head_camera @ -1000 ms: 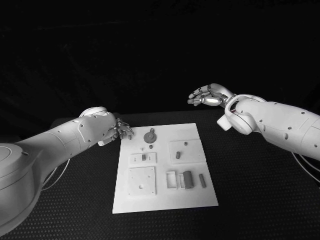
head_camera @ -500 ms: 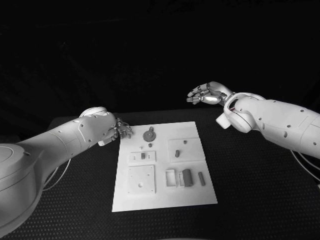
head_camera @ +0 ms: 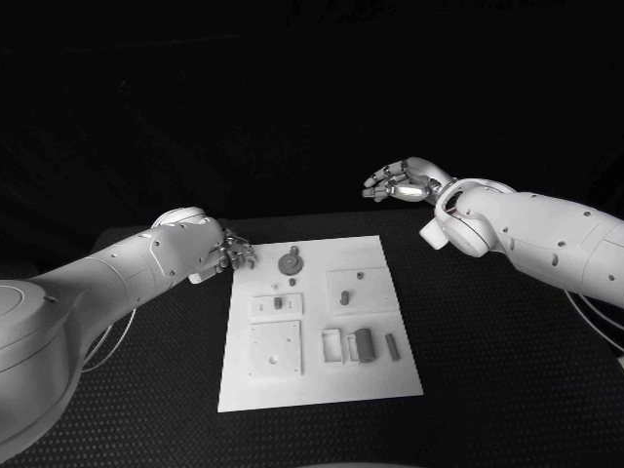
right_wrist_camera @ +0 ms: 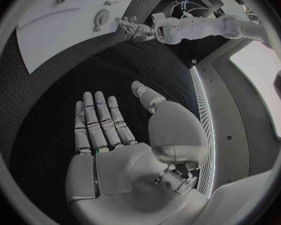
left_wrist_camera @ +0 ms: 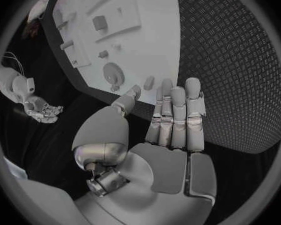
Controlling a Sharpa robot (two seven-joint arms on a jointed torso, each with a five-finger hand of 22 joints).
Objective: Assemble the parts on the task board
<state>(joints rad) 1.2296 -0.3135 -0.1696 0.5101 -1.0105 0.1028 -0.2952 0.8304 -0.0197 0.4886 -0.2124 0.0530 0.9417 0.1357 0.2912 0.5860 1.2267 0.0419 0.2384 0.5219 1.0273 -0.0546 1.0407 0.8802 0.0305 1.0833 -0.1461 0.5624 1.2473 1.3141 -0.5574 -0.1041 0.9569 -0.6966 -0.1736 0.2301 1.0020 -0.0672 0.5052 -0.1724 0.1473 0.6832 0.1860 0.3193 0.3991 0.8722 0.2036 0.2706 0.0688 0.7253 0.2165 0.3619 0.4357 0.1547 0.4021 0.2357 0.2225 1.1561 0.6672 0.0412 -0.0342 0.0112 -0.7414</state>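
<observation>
Left hand (head_camera: pixel 231 255) of mine, fingers bent and close together, empty, hovers just beside the far left corner of the task board (head_camera: pixel 375 375). My right hand (head_camera: pixel 404 182), fingers loosely spread, grasps nothing and hangs raised beyond the board's far edge, well apart from it. White, flat and rectangular, the board lies mid-table with its long axis running near to far. Textured black table (head_camera: pixel 509 331) shows on both sides. Small grey parts (head_camera: pixel 365 344) lie on the board; a round one (head_camera: pixel 293 263) sits near my left fingertips.
</observation>
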